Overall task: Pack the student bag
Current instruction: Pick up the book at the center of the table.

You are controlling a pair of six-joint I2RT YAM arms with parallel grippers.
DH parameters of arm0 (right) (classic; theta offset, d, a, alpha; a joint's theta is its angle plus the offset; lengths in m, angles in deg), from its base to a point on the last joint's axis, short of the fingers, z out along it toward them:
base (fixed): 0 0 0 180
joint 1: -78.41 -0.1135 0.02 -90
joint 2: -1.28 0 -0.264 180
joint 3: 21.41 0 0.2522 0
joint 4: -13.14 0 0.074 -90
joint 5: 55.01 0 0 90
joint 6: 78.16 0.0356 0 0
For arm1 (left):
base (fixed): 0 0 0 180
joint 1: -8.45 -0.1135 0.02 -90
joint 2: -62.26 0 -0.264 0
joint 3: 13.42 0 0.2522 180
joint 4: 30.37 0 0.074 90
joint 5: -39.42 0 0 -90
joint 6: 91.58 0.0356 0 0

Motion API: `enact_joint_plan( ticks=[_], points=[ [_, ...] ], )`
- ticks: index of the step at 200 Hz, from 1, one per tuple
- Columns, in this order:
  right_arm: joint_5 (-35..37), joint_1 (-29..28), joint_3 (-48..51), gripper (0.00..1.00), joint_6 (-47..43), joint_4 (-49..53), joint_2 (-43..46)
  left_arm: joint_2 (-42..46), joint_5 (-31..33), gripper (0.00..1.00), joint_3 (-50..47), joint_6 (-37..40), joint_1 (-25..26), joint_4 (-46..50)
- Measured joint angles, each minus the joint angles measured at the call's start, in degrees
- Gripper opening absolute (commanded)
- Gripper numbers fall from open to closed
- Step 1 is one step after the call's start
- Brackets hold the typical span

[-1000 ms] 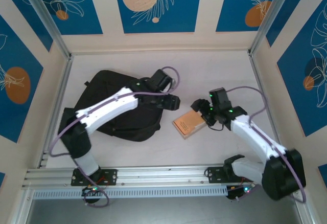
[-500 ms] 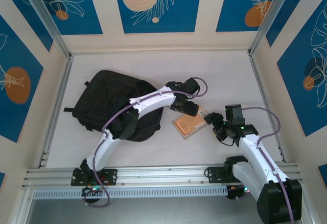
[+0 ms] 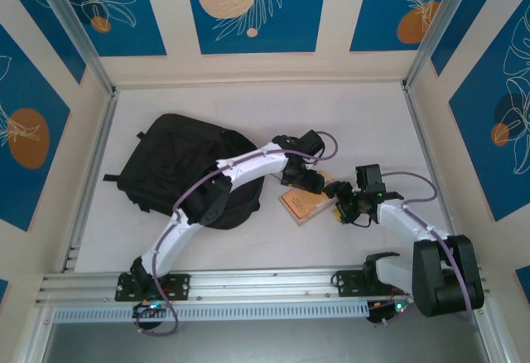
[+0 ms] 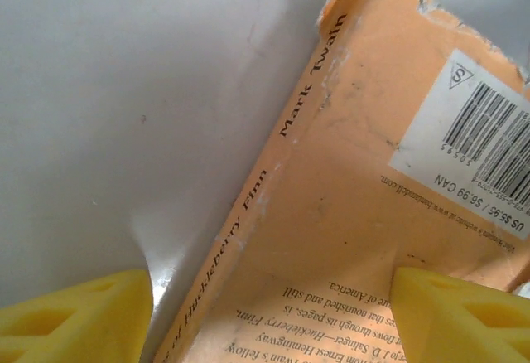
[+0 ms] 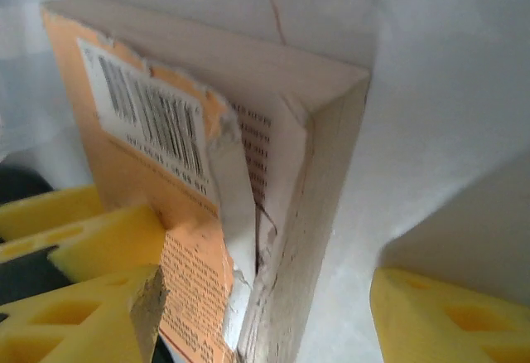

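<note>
- Your student bag [image 3: 170,168] lies slumped on the left part of the white table [image 3: 364,123], and the left arm reaches across its near right side
- The orange paperback [image 3: 303,204] lies flat on the table just right of the bag, outside it
- Your left gripper [image 4: 269,301] hangs low over the book with its fingers released: one yellow pad [image 4: 74,317] is over bare table, the other over the back cover, and the spine reading Mark Twain runs between them
- Your right gripper [image 5: 265,297] sits at the book's torn corner, below the barcode sticker [image 5: 153,123], with its fingers spread to either side
- Its right-hand pad [image 5: 447,317] stands clear of the page edge; whether the other pad touches the cover, you cannot tell
- Neither gripper grasps anything
</note>
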Motion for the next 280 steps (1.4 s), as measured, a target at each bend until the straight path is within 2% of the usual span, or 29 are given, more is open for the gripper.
enact_joint_plan(
  ticks=[29, 64, 138, 224, 280],
  points=[
    [-1.75, 1.62, -0.22, 0.57, -0.13, -1.66, -2.58, 1.53, -3.08, 0.74, -2.97, -0.90, -0.72, -2.73],
    [-2.82, 3.56, -0.26, 0.55, -0.59, -3.50, -3.48, 3.80, -8.13, 0.72, -7.58, -3.32, -1.07, -6.21],
    [-3.80, 5.35, 0.20, 0.50, -2.10, -7.65, -3.85, 12.24, -19.26, 0.69, -21.79, -14.86, -2.99, -17.03],
    [-6.27, 8.00, 1.53, 0.46, -3.43, -11.17, -3.78, 19.12, -25.81, 0.48, -36.96, -29.55, -4.63, -37.88],
    [-6.29, 8.41, 1.53, 0.46, -3.63, -12.15, -2.75, 19.69, -28.11, 0.44, -40.81, -35.26, -4.74, -45.83]
  ],
)
